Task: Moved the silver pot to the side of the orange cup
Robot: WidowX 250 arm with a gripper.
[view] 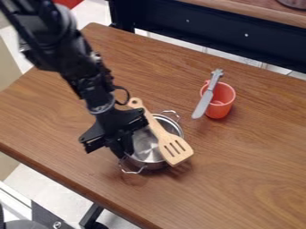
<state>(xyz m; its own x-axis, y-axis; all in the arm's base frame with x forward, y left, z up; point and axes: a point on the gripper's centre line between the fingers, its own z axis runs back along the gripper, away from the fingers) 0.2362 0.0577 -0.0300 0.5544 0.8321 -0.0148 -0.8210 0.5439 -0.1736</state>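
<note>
The gripper (124, 151) hangs over the near-left side of the silver pot (146, 145), its lower end at the pot's rim and covering part of it. The pot stands upright, with one wire handle towards the back and one towards the front left. A wooden slotted spatula (156, 128) lies across the top of the pot, its holed grip end past the back-left rim. Behind and to the right of the pot stands the orange cup (223, 96), apart from it. A grey knife (206, 98) leans across the cup's left side.
The brown wooden table (251, 165) has its front edge running down from the left to the bottom. A black beam (221, 36) of another piece of furniture runs behind the table. Bare tabletop lies between the pot and the cup and to the right of both.
</note>
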